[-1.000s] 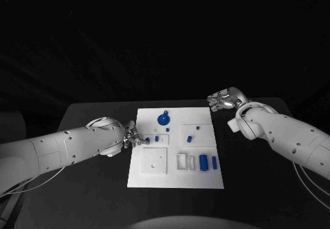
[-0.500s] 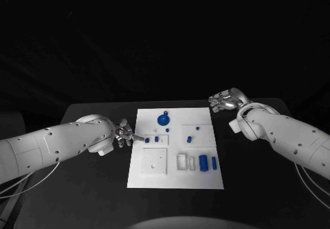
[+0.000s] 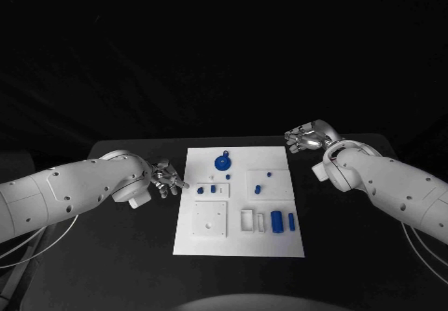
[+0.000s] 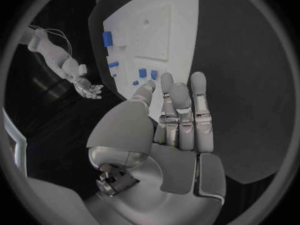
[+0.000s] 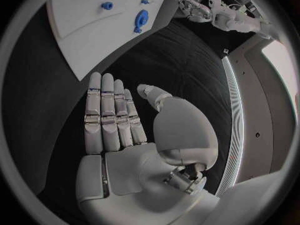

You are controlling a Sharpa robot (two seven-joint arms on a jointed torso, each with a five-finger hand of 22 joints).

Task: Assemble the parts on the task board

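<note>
You see white task board (image 3: 239,240) at table (image 3: 122,259) centre, long side running 12 to 6. Blue parts on it: round disc (image 3: 222,162) near 12; small pegs (image 3: 212,189) mid-left; short peg (image 3: 257,190) in square recess at right; two cylinders (image 3: 277,221) toward 5. No legible writing. Left hand (image 3: 168,179) at board's 9 o'clock edge, fingers bent, spread apart, holding nothing. Right hand (image 3: 304,137) off board's 1 o'clock corner, fingers straight, empty.

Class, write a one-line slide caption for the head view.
Both hands empty: left hand open beside the white task board, right hand at its far corner, blue parts on the board.
</note>
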